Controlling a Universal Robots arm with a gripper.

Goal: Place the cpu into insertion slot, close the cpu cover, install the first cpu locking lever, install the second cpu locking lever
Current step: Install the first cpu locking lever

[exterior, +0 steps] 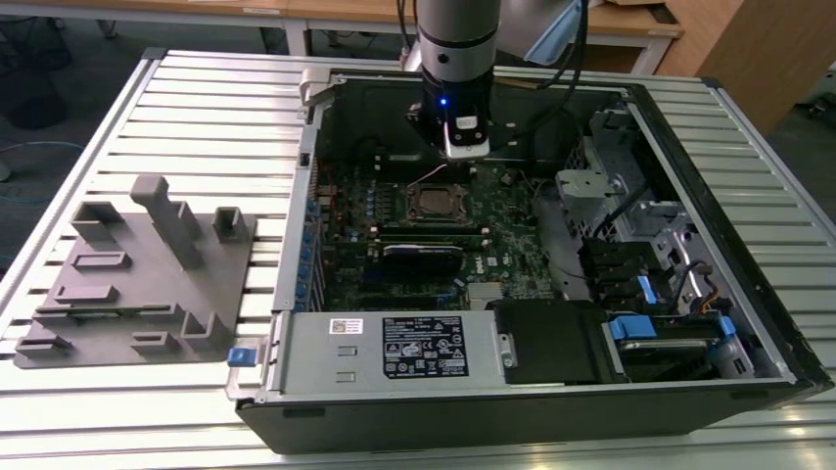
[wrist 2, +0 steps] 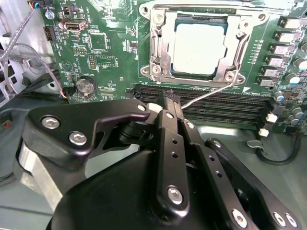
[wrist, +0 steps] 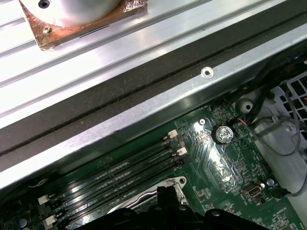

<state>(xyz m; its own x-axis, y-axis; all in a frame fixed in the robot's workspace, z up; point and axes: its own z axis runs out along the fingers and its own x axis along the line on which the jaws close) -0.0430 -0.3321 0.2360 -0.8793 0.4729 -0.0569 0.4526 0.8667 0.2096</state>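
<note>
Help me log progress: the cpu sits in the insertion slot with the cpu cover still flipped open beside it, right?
Not quite. In the second wrist view the cpu cover lies closed, framing the cpu in the insertion slot.

I see open PC case on slatted table; grey fixture block w/ upright posts at exterior view's left.

The grey-sleeved robot arm hangs vertically at the scene's far middle, its black gripper fingers pressed together.
</note>
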